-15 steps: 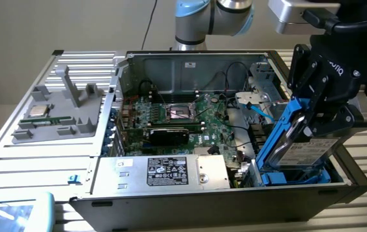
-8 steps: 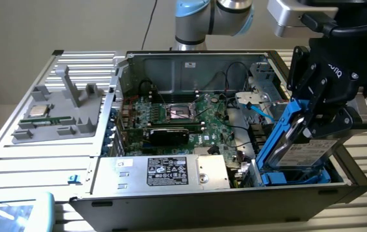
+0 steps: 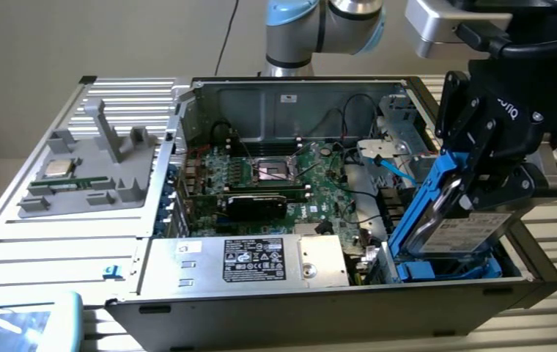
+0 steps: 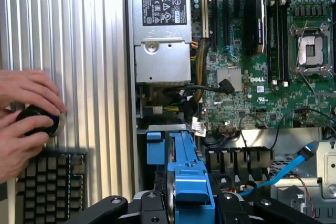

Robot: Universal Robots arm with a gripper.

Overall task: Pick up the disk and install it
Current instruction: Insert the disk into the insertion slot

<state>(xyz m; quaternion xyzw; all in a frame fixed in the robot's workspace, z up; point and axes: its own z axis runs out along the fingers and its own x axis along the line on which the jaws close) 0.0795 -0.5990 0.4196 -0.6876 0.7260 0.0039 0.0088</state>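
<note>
At the exterior view's left, I see a grey holder (image 3: 93,165) lying on the ribbed worktop (image 3: 24,242), with a small square silver chip (image 3: 58,168) resting on it. Just beside it is the open computer case (image 3: 249,103), laid on its side. Its green motherboard (image 3: 298,183) takes up the middle, and a silver power supply (image 3: 259,260) with a black label sits against the near wall. Further along, a light-blue cable (image 3: 396,172) slants down inside the case. At the exterior view's right, the black gripper (image 3: 489,192) is clamped on the disk (image 3: 462,229), with a finger on each side of its bright blue carrier frame. The disk stands nearly upright, leaning a little, over the case's near right corner. Its lower end is down among the blue plastic of the drive bay (image 3: 445,270); I cannot tell whether the two touch. From the wrist view I look along the disk's blue edge, a black finger on either side, with the power supply and motherboard beyond. Out on the worktop beside the case, a person's hands (image 4: 26,92) hold a round black knob (image 4: 38,121), close to a dark keyboard (image 4: 50,182).
</note>
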